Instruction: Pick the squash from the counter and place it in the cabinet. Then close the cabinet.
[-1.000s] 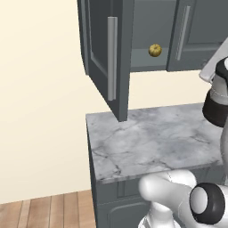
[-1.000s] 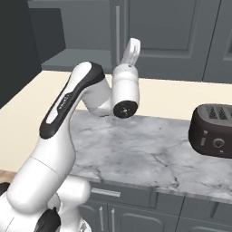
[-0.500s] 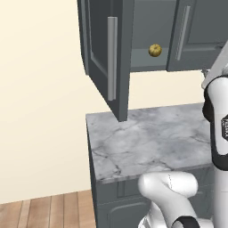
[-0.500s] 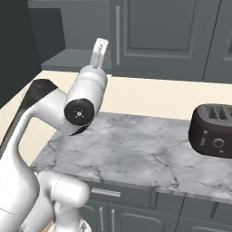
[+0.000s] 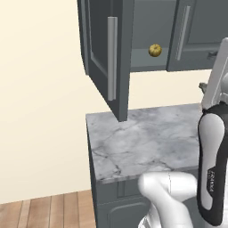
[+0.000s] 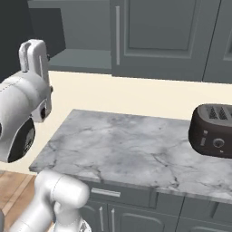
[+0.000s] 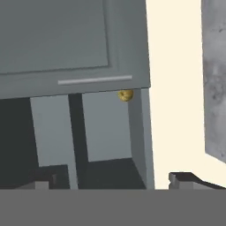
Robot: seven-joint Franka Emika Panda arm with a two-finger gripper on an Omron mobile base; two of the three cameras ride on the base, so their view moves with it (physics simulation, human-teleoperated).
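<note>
Left base view first: the squash (image 5: 155,50) sits at top centre of the frame, inside the cabinet (image 5: 147,38) on its shelf, so I'd call the placing step done. The open door (image 5: 109,58) juts toward the camera at upper left, its silver handle (image 5: 112,58) facing us. Below lies the marble tabletop (image 5: 142,142), and the arm stands tall along the right edge. Against half a second back, the arm's upper link has swung farther into this frame; the squash and door have not budged.

Right base view now: a big white arm joint fills the left edge, with the toaster (image 6: 212,130) at far right on the tabletop. The joint has slid leftward and lower across the frame compared with a moment ago.

Hand view: the claw (image 7: 119,183) shows its two dark tips far apart at the bottom edge, spread wide and holding nothing. The squash is a small yellow dot just above centre, tucked at the cabinet's edge.

What's left, by my reading, is closing up: the claw must get behind that open door and push it shut.
</note>
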